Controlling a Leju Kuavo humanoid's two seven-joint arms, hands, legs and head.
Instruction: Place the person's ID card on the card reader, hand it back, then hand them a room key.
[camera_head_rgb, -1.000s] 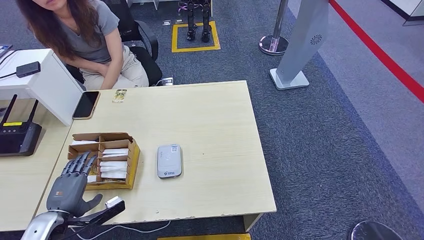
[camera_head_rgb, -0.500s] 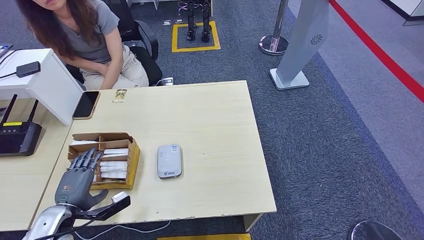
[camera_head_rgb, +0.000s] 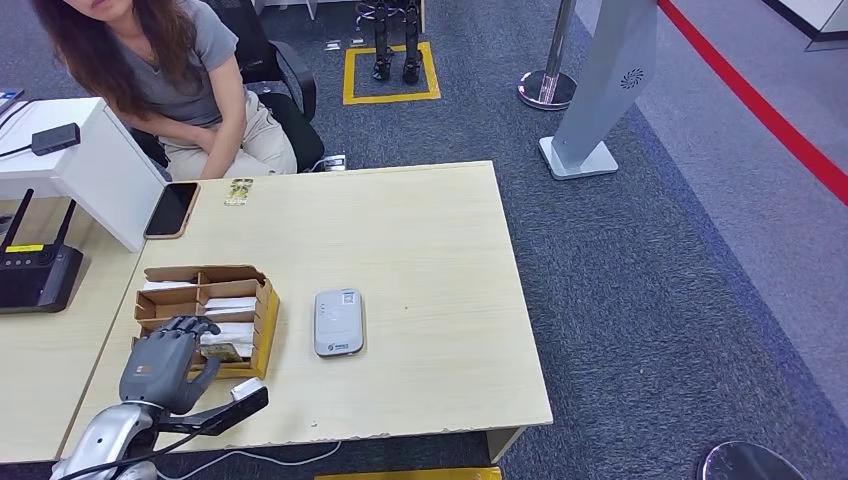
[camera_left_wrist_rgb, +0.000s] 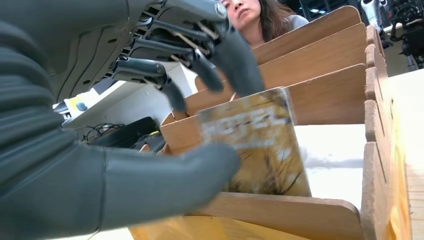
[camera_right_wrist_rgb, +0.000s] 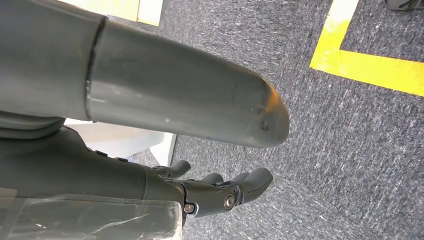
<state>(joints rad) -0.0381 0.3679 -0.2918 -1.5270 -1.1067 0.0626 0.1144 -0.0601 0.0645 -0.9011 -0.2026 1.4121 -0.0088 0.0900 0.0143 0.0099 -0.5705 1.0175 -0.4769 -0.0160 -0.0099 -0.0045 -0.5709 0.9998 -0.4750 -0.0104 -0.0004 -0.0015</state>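
A cardboard box (camera_head_rgb: 268, 315) with several compartments of room key cards stands at the table's near left. My left hand (camera_head_rgb: 165, 362) has curled down into its nearest compartment. In the left wrist view a gold-patterned room key card (camera_left_wrist_rgb: 260, 145) stands tilted up out of the box (camera_left_wrist_rgb: 325, 80), not yet pinched, with my thumb (camera_left_wrist_rgb: 150, 175) in front and my fingers (camera_left_wrist_rgb: 235, 60) still closing over its top edge. The white card reader (camera_head_rgb: 338, 322) lies just right of the box, with nothing on it. A small patterned card (camera_head_rgb: 238, 191) lies at the far edge in front of the seated person (camera_head_rgb: 190, 70). My right hand (camera_right_wrist_rgb: 220, 192) hangs over the carpet, holding nothing.
A phone (camera_head_rgb: 171, 209) lies at the table's far left, beside a white block (camera_head_rgb: 95, 170). A black router (camera_head_rgb: 38, 275) sits on the neighbouring desk to the left. The wooden table (camera_head_rgb: 430, 260) stretches bare to the right of the reader.
My left hand moved forward over the box, and its fingers, stretched out flat before, have curled down over a card in the near compartment.
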